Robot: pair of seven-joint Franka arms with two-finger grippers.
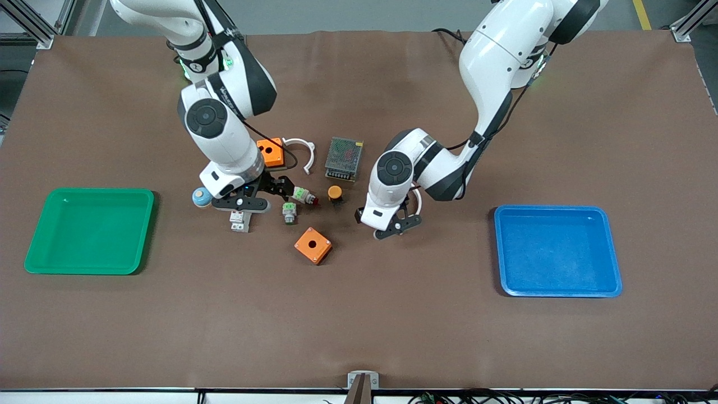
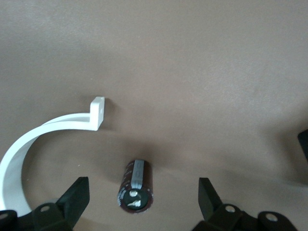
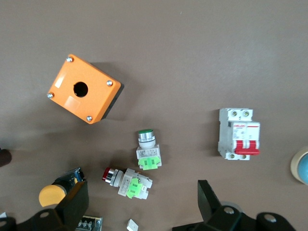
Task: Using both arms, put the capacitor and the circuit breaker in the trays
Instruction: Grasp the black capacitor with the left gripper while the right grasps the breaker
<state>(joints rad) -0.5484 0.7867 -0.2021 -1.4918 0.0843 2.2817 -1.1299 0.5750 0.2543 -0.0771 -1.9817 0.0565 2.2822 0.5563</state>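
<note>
2 orange boxes (image 1: 313,245), 2 trays and 2 arms. The left gripper (image 2: 143,199) hangs low with fingers (image 2: 77,197) apart, the capacitor (image 2: 136,186) lying between them on the surface (image 1: 359,325). The right gripper (image 1: 249,202) hovers, fingers spread, over two pushbuttons.

The capacitor (image 2: 136,185) lies on the worktop (image 1: 359,314) beside a clamp (image 2: 45,139). The breaker (image 3: 238,134) lies toward the right arm's end, near two pushbuttons (image 3: 148,150) and a box (image 3: 83,88).
</note>
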